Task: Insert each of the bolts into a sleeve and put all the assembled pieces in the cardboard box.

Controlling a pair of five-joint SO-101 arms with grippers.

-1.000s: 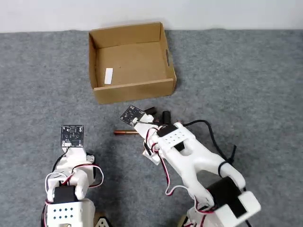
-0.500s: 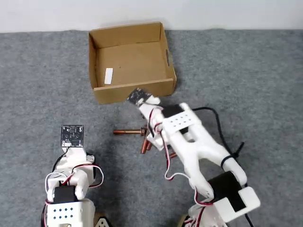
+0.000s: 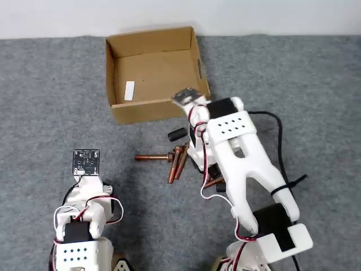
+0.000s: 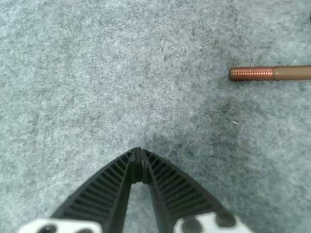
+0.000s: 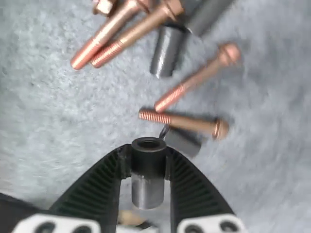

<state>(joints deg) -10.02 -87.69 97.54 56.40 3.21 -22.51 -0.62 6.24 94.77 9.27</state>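
Gripping a sleeve point(image 5: 147, 179) between the fingers of my right gripper point(image 5: 148, 151), which are closed snugly on its sides (bore facing the wrist), I have swung up off the bolts point(image 3: 177, 162). No bolt is inserted yet. My left gripper point(image 4: 141, 162) is fully closed, empty, near one bolt point(image 4: 272, 73).

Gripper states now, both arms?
Left gripper: closed, empty.
Right gripper: closed on a black sleeve.
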